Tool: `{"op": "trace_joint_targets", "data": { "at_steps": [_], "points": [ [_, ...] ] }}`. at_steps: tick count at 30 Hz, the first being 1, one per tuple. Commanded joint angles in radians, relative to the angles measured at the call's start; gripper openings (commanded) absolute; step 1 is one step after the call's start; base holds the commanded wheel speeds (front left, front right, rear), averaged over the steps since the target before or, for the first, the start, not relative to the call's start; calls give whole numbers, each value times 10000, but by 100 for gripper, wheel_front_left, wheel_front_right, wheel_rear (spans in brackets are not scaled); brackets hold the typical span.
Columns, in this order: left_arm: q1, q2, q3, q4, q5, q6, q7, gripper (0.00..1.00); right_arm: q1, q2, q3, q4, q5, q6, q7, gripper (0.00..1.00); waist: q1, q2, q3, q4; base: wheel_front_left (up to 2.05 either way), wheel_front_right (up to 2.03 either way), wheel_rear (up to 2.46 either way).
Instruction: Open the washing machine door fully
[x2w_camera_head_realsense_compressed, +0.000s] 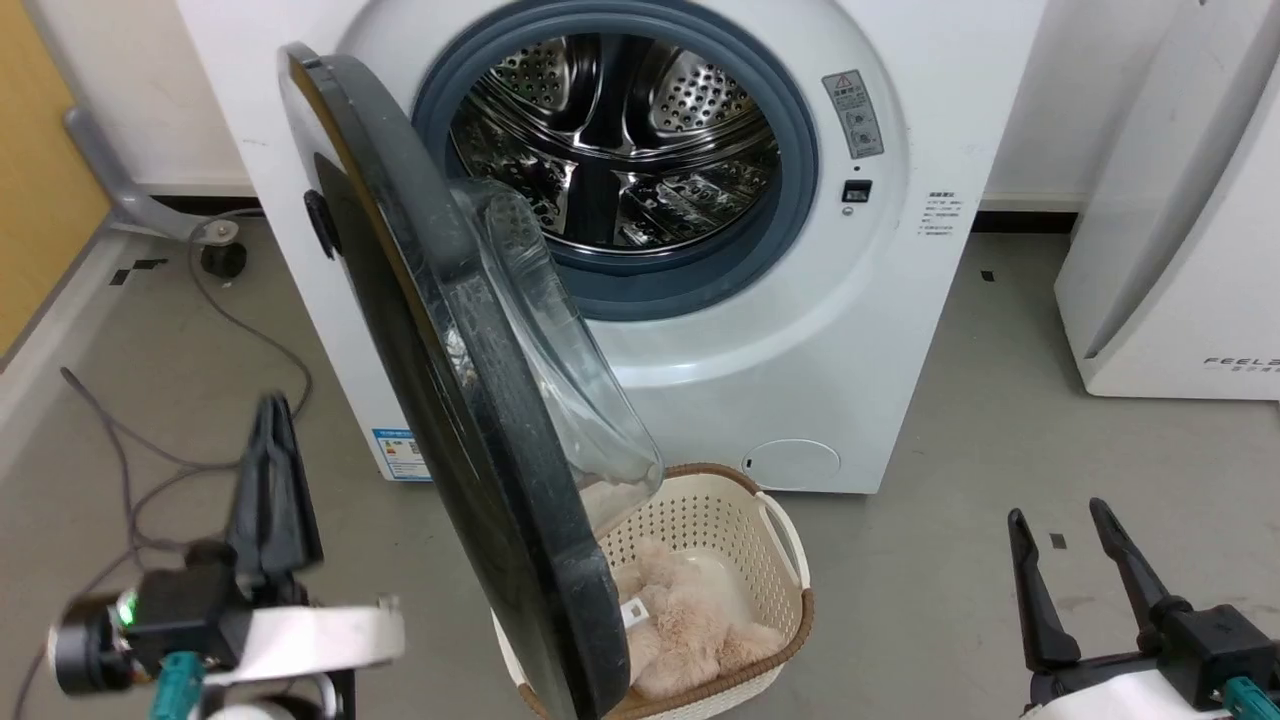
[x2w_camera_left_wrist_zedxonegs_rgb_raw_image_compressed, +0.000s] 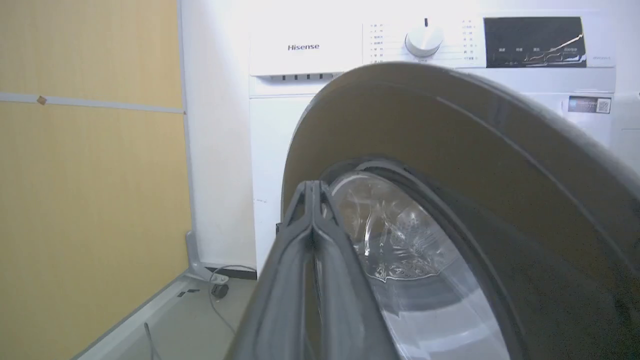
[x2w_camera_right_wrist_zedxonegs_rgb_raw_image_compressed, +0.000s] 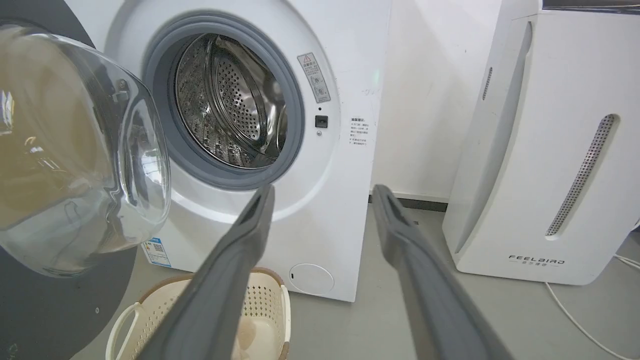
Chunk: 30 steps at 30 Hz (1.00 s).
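1. The door (x2w_camera_head_realsense_compressed: 455, 400) stands swung out from the washer (x2w_camera_head_realsense_compressed: 850, 330), hinged on the washer's left side and turned almost edge-on to the head camera.
2. Its clear glass bowl (x2w_camera_head_realsense_compressed: 560, 350) bulges toward the opening; the dark outer face looks toward the left arm.
3. The drum (x2w_camera_head_realsense_compressed: 610, 140) is wide open to view, steel and perforated, ringed by the grey seal (x2w_camera_head_realsense_compressed: 795, 170).
4. Left gripper (x2w_camera_head_realsense_compressed: 272, 410): fingers pressed tight together, nothing between them. It sits low on the left, out beside the door's outer face, with bare floor showing between the two in the head view.
5. From the left wrist, those closed fingers point at the door's outer face; whether the tips touch it, I cannot tell.
6. Right gripper (x2w_camera_head_realsense_compressed: 1058, 512): fingers spread wide, empty, down at the lower right and well apart from the door and the washer.
7. From the right wrist, the spread fingers frame the washer's front panel below the opening.
8. A cream basket (x2w_camera_head_realsense_compressed: 785, 530) sits on the floor against the washer's front, the door's lower edge standing in front of it, with a beige plush toy (x2w_camera_head_realsense_compressed: 690, 620) inside.
9. A white slanted appliance (x2w_camera_right_wrist_zedxonegs_rgb_raw_image_compressed: 540, 150) stands to the washer's right.
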Motion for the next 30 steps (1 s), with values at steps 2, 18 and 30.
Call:
{"op": "trace_joint_targets", "data": {
  "at_steps": [2,18,30],
  "points": [
    [-398,51,-41,-763,225,-80,-53,0,244,56,-45,-135,112,6,-43,100,0,0,8,53,0,0,0],
    [-1009,23,-2370,-3184,614,-850,-53,0,325,58,-119,-436,216,6,-43,100,0,0,23,54,0,0,0],
    [-974,6,-4732,-3074,711,-1391,-53,0,354,58,-127,-434,242,6,-43,100,0,0,-69,46,0,0,0]
  ]
}}
